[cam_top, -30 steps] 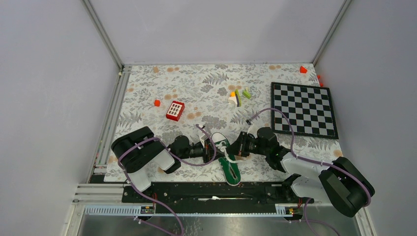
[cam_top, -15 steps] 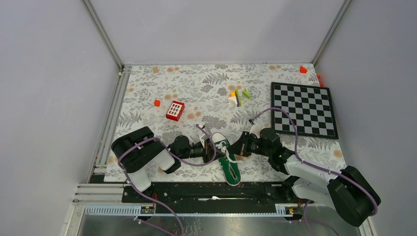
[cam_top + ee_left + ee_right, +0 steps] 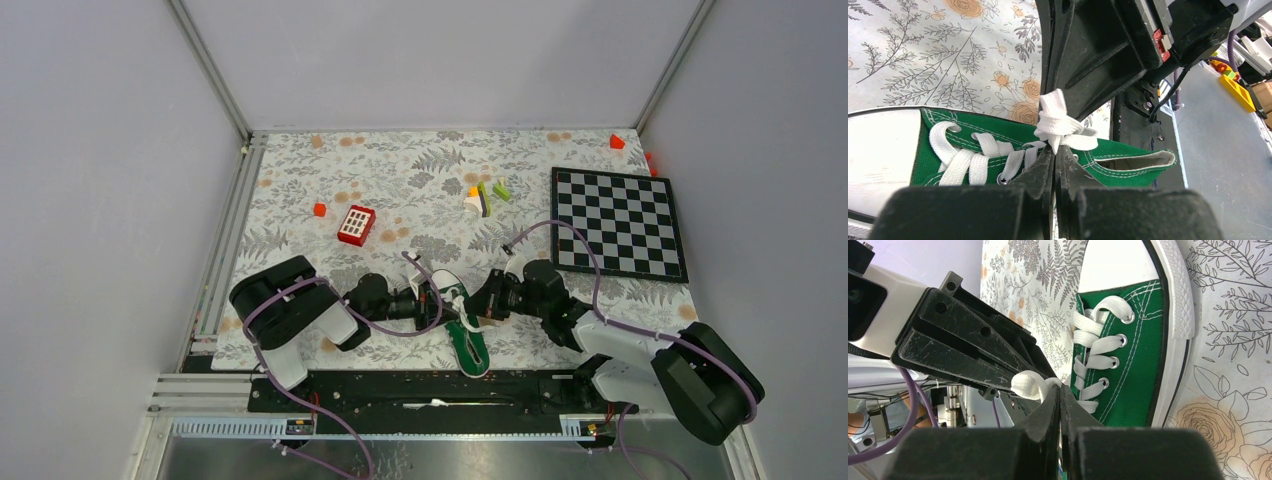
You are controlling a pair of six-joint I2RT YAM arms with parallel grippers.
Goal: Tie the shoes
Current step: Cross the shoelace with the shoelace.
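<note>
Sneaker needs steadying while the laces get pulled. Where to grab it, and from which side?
Probably the heel, from above, jaws across its width. The sneaker sits upright with its toe pointing to the far side, and the heel end is free. The left gripper and right gripper are both shut on the laces mid-shoe, crowding that part.

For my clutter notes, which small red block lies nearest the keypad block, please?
The lone red block just left of the keypad block; the others sit near the chessboard.
</note>
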